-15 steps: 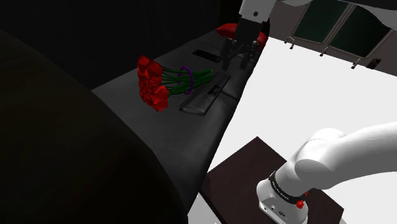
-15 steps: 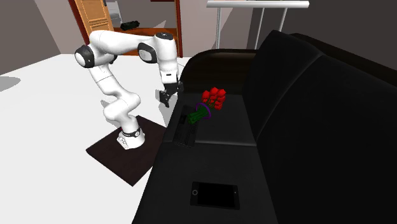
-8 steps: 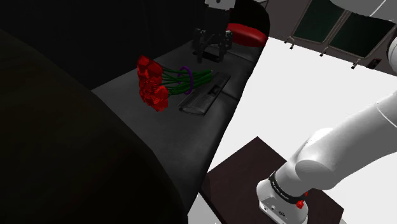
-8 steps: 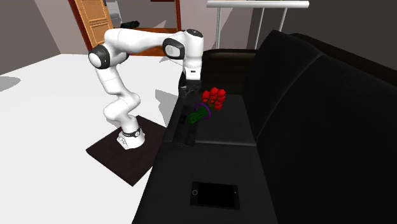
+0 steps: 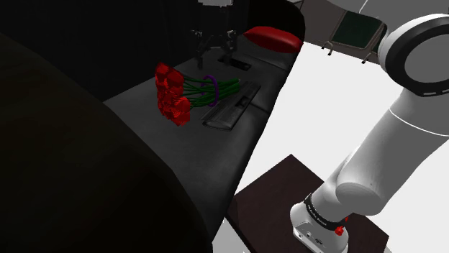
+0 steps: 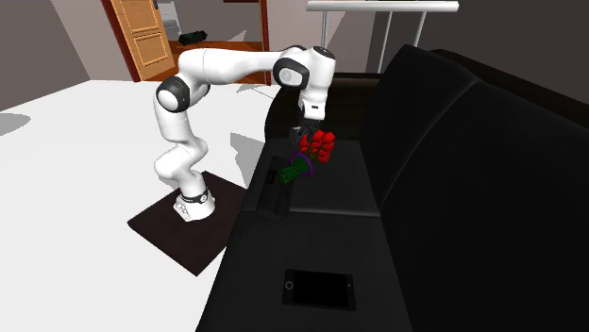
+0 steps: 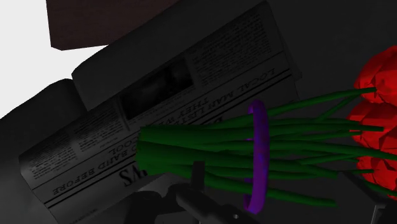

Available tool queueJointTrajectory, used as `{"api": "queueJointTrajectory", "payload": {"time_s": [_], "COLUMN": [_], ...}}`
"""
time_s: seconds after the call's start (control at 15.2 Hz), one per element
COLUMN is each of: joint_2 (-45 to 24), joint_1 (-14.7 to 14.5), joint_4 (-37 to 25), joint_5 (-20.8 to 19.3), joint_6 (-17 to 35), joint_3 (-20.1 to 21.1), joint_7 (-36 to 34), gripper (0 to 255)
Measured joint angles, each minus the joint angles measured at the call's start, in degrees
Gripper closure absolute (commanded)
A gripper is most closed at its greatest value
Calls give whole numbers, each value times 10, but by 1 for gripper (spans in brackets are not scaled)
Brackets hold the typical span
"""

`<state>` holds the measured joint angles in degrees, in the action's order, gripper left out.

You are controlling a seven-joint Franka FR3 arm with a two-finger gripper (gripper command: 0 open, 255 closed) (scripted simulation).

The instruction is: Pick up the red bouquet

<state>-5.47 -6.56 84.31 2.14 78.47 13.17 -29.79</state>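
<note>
The red bouquet (image 5: 175, 95) lies on the black sofa seat (image 5: 165, 144), its green stems (image 5: 216, 88) tied with a purple band (image 5: 211, 83). My gripper (image 5: 214, 49) hangs above the seat level with the purple band, open, holding nothing. From the second exterior view, the gripper (image 6: 304, 132) is right above the bouquet (image 6: 317, 148). Along the gripper in the wrist view, the stems (image 7: 210, 147) and purple band (image 7: 257, 159) lie below, with the red flowers (image 7: 378, 121) off to one side. The gripper's fingers (image 7: 194, 200) stand apart along the stems' length, both on the same side of them.
A folded newspaper (image 5: 232, 105) lies beside the stems near the seat's front edge (image 7: 127, 114). A red cushion (image 5: 273, 37) rests at the sofa's far end. A dark phone (image 6: 319, 288) lies on the seat nearer the second exterior camera. The sofa back (image 6: 472, 170) rises behind the bouquet.
The arm has swung the gripper from the sofa's front edge, to the shoulder view's left, over the seat and the bouquet's stems. The bouquet has not moved.
</note>
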Motion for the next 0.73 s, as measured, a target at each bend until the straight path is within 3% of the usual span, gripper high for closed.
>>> {"api": "queueJointTrajectory", "payload": {"time_s": [0.33,0.4,0.73], "joint_2": [6,7,8], "joint_1": [0,0,1], "joint_4": [45,49,53], "joint_5": [1,1,1], "joint_6": [38,41,45], "joint_3": [0,0,0], "joint_7": [1,2,2], "gripper": [0,255,255]}}
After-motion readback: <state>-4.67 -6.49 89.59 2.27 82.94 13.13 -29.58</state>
